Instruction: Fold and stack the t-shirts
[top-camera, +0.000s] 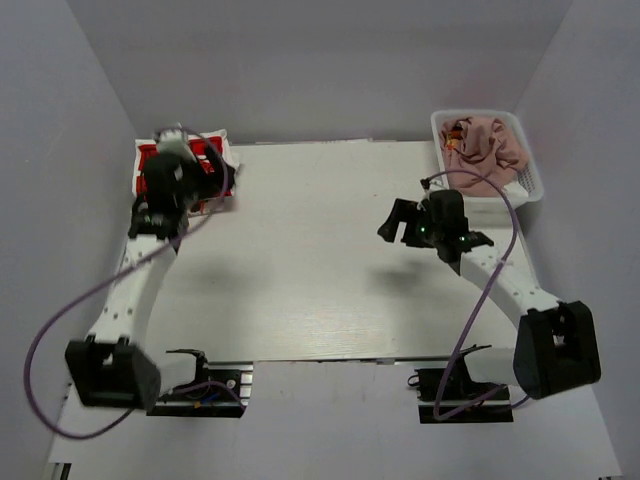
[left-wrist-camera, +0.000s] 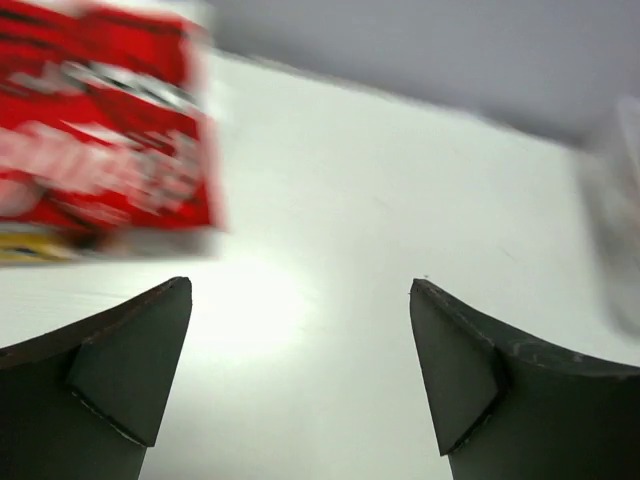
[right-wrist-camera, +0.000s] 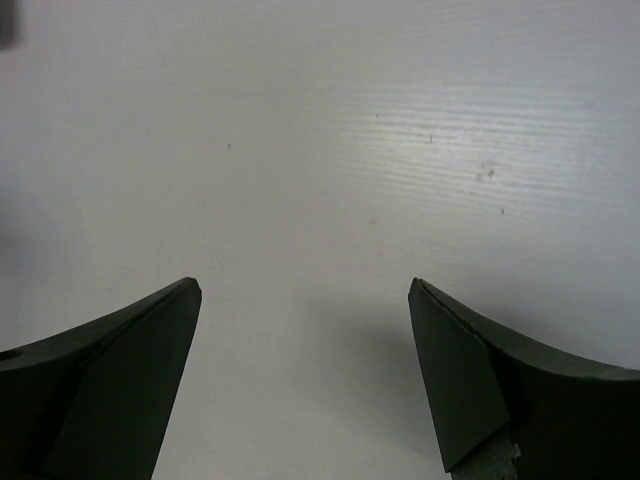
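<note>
A folded white t-shirt with a big red print (top-camera: 205, 152) lies at the table's far left corner. It shows blurred in the left wrist view, up and to the left (left-wrist-camera: 100, 130). My left gripper (top-camera: 218, 178) hangs open at that shirt's right edge, with only bare table between its fingers (left-wrist-camera: 300, 290). A crumpled dusty-pink t-shirt (top-camera: 492, 140) fills the white lattice basket (top-camera: 535, 182) at the far right. My right gripper (top-camera: 400, 222) hovers open over bare table left of the basket, holding nothing (right-wrist-camera: 305, 290).
The white table (top-camera: 310, 250) stretches between the two arms. Grey walls close in the back and both sides. The basket shows as a pale blur at the right edge of the left wrist view (left-wrist-camera: 615, 220). Purple cables loop off both arms.
</note>
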